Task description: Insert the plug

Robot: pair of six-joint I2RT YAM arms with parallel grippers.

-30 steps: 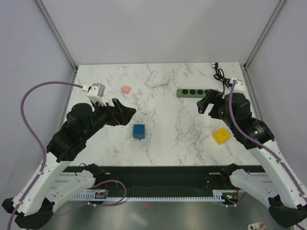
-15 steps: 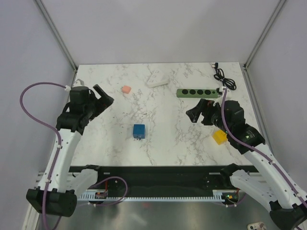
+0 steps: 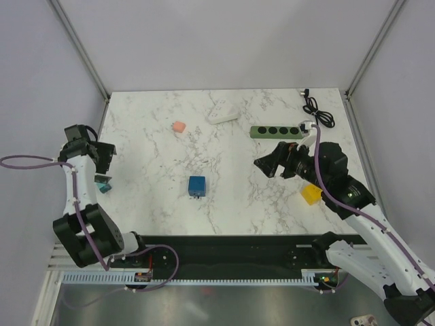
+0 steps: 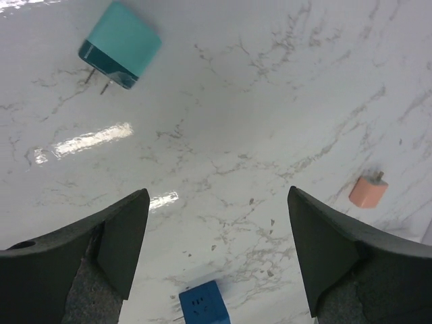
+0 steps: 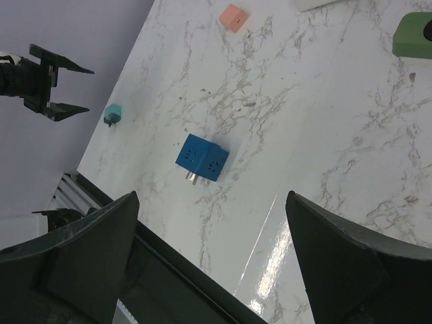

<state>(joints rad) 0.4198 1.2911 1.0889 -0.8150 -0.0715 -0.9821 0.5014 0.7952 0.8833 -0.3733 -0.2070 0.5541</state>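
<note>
The plug [image 3: 197, 186] lies on the marble table [image 3: 238, 207], prongs toward the near edge; the left wrist view cuts off its lower part. Right of it, the yellow block [image 3: 311, 195] is partly hidden behind the right arm [image 3: 348, 190]. The right gripper [image 3: 269, 160], right of the plug, and the left gripper [image 3: 103, 153], far left of it, both have jaws spread wide and hold nothing.

Tabletop [image 3: 231, 142] lies open around the plug [image 3: 197, 185]; yellow block [image 3: 311, 193] apparently well apart.
</note>
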